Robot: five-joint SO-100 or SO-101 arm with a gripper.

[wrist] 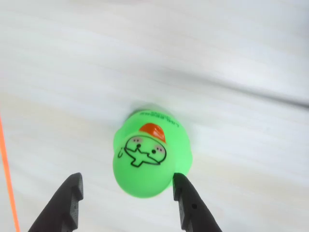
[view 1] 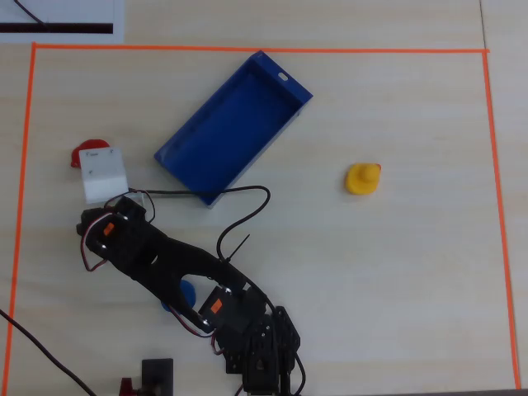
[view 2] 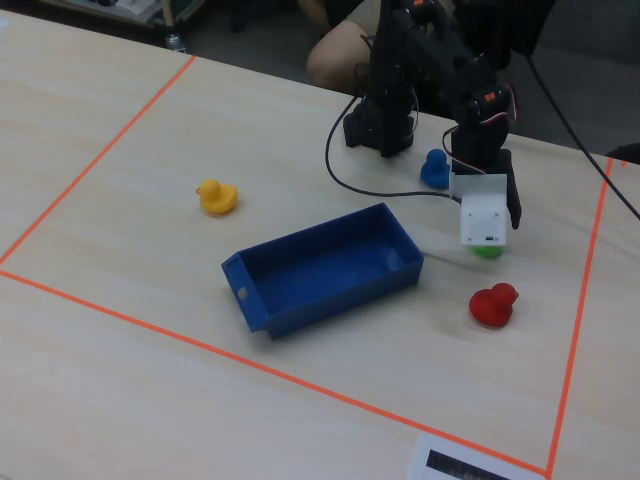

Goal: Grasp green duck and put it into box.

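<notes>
Green duck: on the worktop between my fingers in the wrist view, lying nearer the right finger than the left one; in the fixed view only a sliver of green shows under the white camera housing.
Fingers: part open, gripping nothing; the gripper straddles the lower half of the duck and I see no firm contact.
Step in hand: I judge this as the final descent before closing on the duck.
How I'd do it well: nudge slightly right in the wrist view so the duck sits centred, go lower so the pads meet the widest part of the body, then close gently, since the rounded rubber could squirt out.
Box: blue, empty, just beyond the arm in the overhead view; I'd lift clear of its near wall.
Bystanders: red duck near, blue duck by the arm, yellow duck well apart.
Writing: a curved line of small dark print above the duck's orange cap, too blurred to read; a cartoon face drawn below it.
</notes>
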